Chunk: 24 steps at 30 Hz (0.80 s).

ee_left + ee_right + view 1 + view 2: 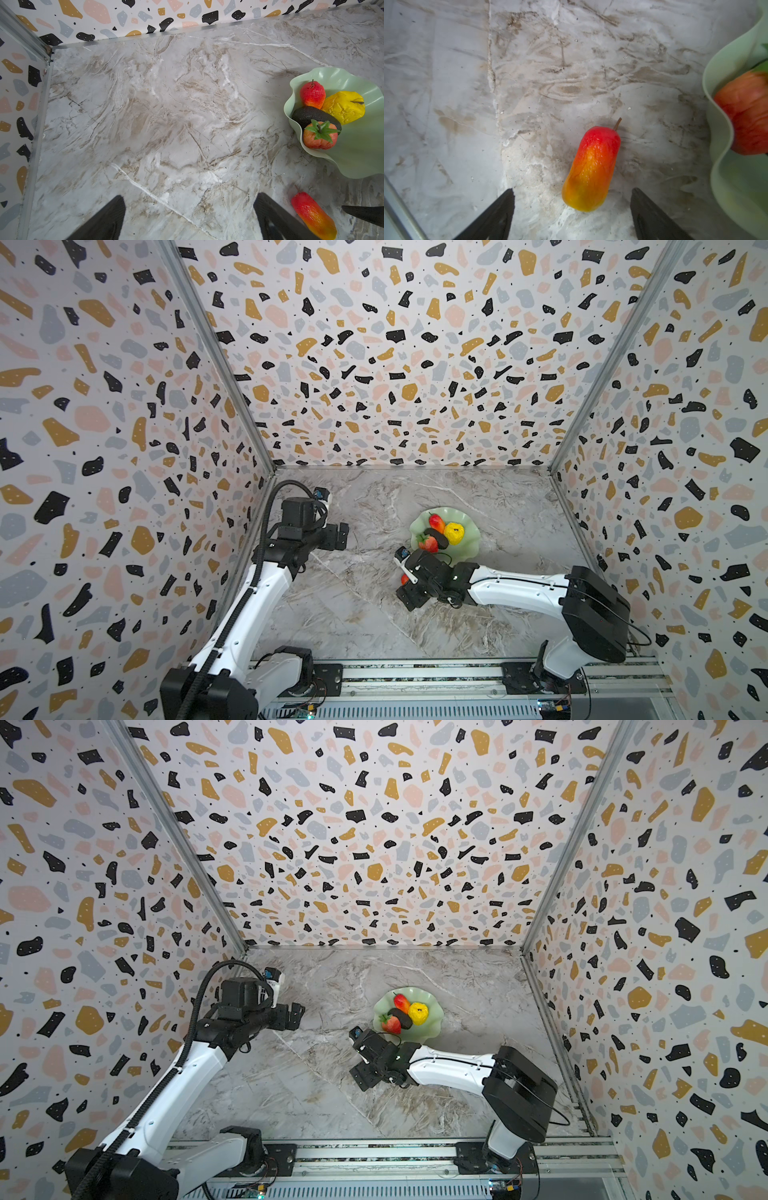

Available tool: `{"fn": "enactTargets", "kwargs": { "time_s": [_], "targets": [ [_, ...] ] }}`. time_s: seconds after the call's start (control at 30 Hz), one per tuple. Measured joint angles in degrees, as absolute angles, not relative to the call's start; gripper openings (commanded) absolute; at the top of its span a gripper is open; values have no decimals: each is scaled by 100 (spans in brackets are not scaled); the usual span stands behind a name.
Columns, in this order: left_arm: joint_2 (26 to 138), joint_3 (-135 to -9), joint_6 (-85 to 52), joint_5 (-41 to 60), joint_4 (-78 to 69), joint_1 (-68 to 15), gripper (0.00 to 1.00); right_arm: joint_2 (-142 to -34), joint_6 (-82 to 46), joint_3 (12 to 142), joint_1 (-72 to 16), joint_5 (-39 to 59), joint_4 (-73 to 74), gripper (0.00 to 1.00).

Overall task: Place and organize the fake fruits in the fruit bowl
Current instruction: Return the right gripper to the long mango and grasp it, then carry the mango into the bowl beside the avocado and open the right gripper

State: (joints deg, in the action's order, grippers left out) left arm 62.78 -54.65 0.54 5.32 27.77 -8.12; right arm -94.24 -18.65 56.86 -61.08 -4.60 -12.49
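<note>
Fruit (591, 168) lies untouched between spread jaws of right end effector (573, 189).

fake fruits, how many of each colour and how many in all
yellow fruit: 1
dark oval fruit: 1
red strawberry: 1
red-to-yellow fruits: 2, one in the fruit bowl, one on the table
total: 5

fruit bowl (357, 164): smooth, plastic-looking, soft sheen | red-to-yellow fruit on table (591, 168): glossy, finely wrinkled skin | yellow fruit (345, 107): glossy, crumpled | dark oval fruit (307, 115): matt, pebbled | table (166, 104): marble-look, smooth | corner rail (18, 33): dull metal
</note>
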Motion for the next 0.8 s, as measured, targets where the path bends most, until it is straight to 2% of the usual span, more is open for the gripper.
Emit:
{"fn": "enactTargets", "kwargs": {
  "time_s": [0.2,0.3,0.4,0.5,0.7,0.8],
  "targets": [
    [6267,-5463,54,532,2777,-816,100,-9778,-1962,5706,-6097,-561,-1192,79],
    [6267,-5463,54,532,2777,-821,100,-9909,-1975,5708,-6058,-539,-1048,72],
    [6267,-5461,54,530,2779,-832,100,-10029,-1957,5754,-6027,-493,-1017,57],
    [6267,-5461,56,506,2779,-836,99,-10055,-1916,5784,-6010,-456,-1002,26],
    [6213,-5461,56,440,2779,-836,99,-10027,-1802,5848,-5961,-425,-1011,23],
    [6200,-5461,56,403,2779,-836,100,-9887,-1695,5848,-5944,-427,-1114,18]
  ]
}}
